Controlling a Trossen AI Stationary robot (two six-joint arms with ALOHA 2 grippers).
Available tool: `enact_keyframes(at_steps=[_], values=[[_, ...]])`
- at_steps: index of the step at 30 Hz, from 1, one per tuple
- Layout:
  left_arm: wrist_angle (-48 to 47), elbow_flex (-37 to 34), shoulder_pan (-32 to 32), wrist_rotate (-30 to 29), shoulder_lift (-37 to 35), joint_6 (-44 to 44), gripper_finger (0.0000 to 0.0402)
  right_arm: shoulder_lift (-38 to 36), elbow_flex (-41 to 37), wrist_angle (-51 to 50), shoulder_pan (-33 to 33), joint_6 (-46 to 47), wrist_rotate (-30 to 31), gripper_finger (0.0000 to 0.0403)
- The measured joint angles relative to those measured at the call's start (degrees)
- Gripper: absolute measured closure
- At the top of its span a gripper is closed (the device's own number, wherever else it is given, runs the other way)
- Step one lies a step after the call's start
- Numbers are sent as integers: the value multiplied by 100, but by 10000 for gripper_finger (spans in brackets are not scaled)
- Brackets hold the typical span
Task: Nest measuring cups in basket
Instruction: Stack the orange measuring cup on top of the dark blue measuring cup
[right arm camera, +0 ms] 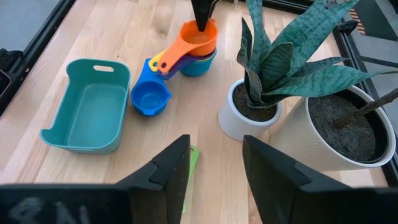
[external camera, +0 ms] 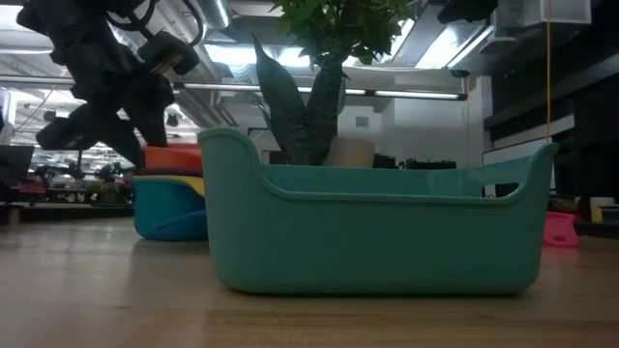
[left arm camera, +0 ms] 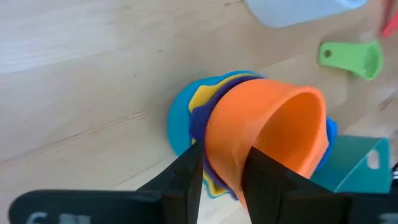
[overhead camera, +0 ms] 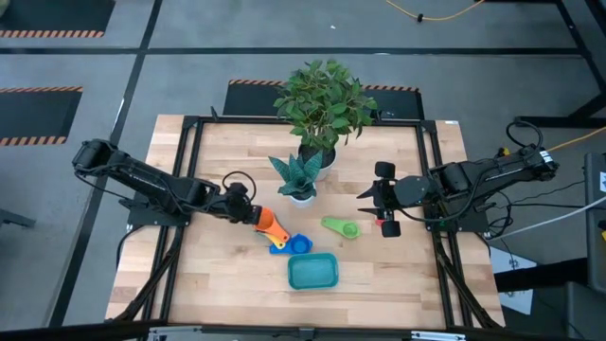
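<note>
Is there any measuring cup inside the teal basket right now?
No, the basket is empty in the right wrist view; the nested cups and blue cup sit on the table beside it.

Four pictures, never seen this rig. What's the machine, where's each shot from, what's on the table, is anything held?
It is a robot with two dark arms at a wooden table, each ending in a two-finger pincer. One picture looks straight down, one looks level along the tabletop, and two come from cameras on the wrists.

On the table: a teal basket, a nested stack of measuring cups with an orange cup on top, a loose blue cup, a green cup and two potted plants.

The left pincer straddles the orange cup's rim, fingers partly open, so it looks more like a release than a firm hold. The right pincer hovers open above the green cup, holding nothing.
</note>
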Motion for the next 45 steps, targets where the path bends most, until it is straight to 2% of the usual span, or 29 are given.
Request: enact_keyframes(at_steps=[12, 18, 21, 23, 33, 38, 45], values=[[-80, 0, 0, 259, -28, 124, 312, 0, 0, 2, -1, 0, 0, 250], [-69, 0, -51, 789, -299, 341, 313, 0, 0, 2, 0, 0, 0, 250], [-53, 0, -220, 1197, -389, 524, 314, 0, 0, 2, 0, 0, 0, 250], [-71, 0, -404, 1267, -385, 488, 314, 0, 0, 2, 0, 0, 0, 250], [257, 0, -1148, 637, 236, 3, 314, 0, 0, 2, 0, 0, 0, 250], [644, 0, -1177, 561, 772, -3, 314, 0, 0, 4, -1, 0, 0, 250], [805, 0, -1011, -57, 1156, -3, 314, 0, 0, 34, -2, 7, -2, 250]])
